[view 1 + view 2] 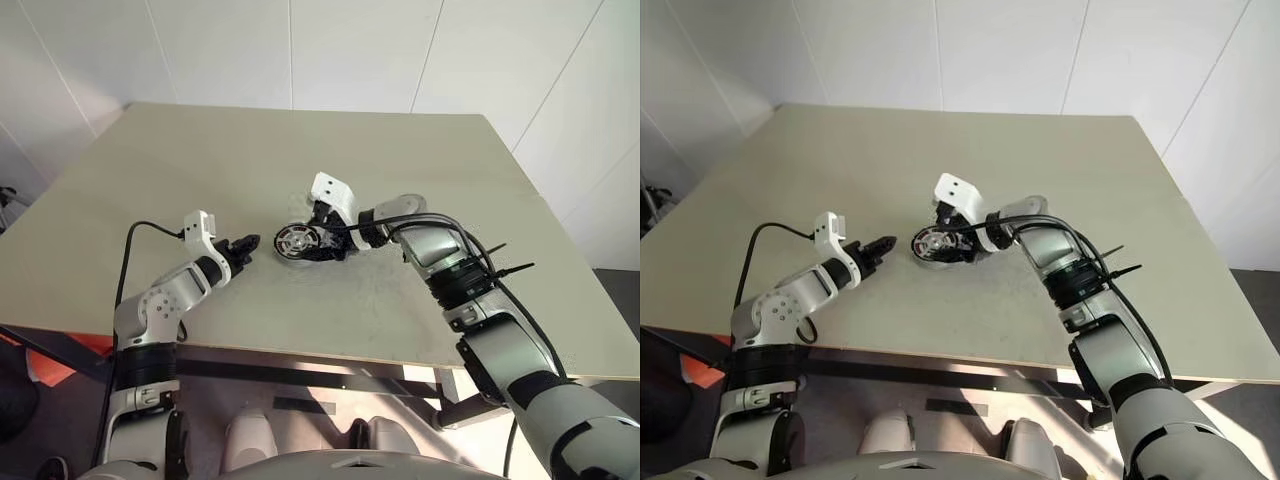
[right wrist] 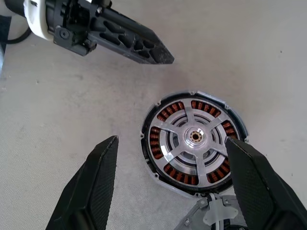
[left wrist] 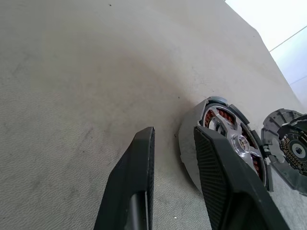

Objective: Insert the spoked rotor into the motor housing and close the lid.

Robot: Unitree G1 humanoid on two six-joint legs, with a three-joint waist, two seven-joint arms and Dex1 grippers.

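Nearest the head camera, the left claw (image 1: 243, 247) sits low over the table (image 1: 420, 150), at about 9 o'clock of the parts, pointing toward them. Its two black fingers (image 3: 139, 177) stand slightly parted with bare table showing between them; nothing is gripped. Its tips are near the motor housing (image 2: 194, 140) but apart from it.

Next out, the right claw (image 2: 170, 165) reaches in from 3 o'clock, hanging over the housing with jaws spread wide. One finger (image 2: 98, 179) is well off to the side over bare table, the other finger is by the housing's rim; contact there, cannot tell. It holds nothing.

The motor housing lies flat on the table near the middle, silver-grey rim up, copper-orange windings in a ring. The spoked rotor (image 2: 194, 135) sits inside the housing, pale hub centred, silver spokes crossing over the windings, black rim just within the housing wall. It looks seated and level.

The lid (image 3: 288, 143) is just beside the housing, on the side toward the right arm; in the left wrist view it is a grey ribbed disc with a dark middle, partly hidden. Whether it touches the housing, cannot tell. It is not on the housing.

Beyond that, bare table top runs to a white panelled wall (image 1: 300, 50).
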